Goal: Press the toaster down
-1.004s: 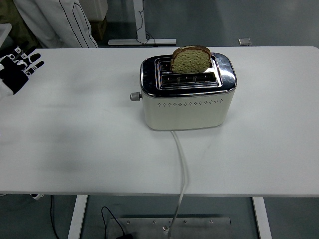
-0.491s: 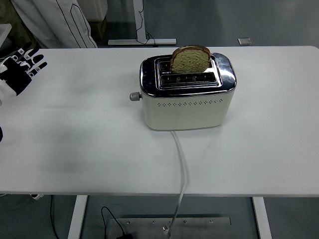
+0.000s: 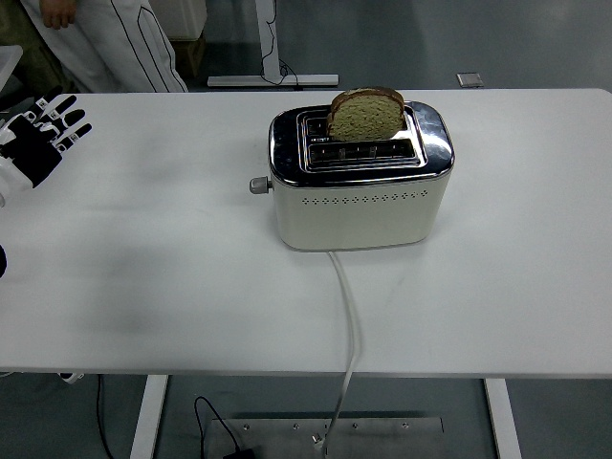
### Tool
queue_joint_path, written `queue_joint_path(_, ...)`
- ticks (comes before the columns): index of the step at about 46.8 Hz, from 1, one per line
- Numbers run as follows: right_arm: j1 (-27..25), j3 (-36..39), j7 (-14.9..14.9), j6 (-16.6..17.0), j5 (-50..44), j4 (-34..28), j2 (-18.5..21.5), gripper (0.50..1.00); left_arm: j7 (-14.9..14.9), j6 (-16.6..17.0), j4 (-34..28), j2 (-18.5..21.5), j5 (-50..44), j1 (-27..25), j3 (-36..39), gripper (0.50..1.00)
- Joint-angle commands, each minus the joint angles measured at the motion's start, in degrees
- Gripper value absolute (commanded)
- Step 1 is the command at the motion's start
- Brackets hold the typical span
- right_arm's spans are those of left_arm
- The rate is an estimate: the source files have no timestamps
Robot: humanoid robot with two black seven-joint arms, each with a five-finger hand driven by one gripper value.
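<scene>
Toaster: cream-bodied toaster with a chrome top stood right of centre in the frame, its long side facing the lower edge.
Lever: small grey knob stuck out from the toaster's left end, high on the side; it looked raised, so pressing had not yet begun.
Bread: one brown slice stood upright in the far slot, most of it above the rim; the near slot appeared to hold nothing.
Cord: white cord ran from the toaster's base down the frame and over the table's near edge.
Table: white table filled most of the frame.
Left hand: black-and-white left hand hovered at the upper left of the frame, fingers spread wide and holding nothing, well apart from the knob.
Right hand: not in view.
Person: someone in white clothing stood at the top left, beyond the table's far edge.
Risk, sideways push: a hand arriving from the left could shove the knob rightwards instead of down, sliding the light toaster across the smooth table.
Risk, weak press: a finger slipping off the small knob, or stopping short, would probably let the lever spring back unlatched.
Risk, tipping: pressure landing off the end might rock the body and tug the cord.
</scene>
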Motion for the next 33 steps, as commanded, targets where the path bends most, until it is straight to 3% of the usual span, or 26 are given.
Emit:
queue_joint_path(1, 0.00, -0.03, 0.00, 0.00, 0.00, 0.00, 0.00, 0.998, 0.01, 0.07, 0.00, 0.00, -0.02, -0.12, -0.02, 1.000)
queue_joint_path(33, 0.00, 0.06, 0.00, 0.00, 0.00, 0.00, 0.00, 0.998, 0.10, -0.02, -0.44, 0.26, -0.02, -0.64, -0.02, 1.000)
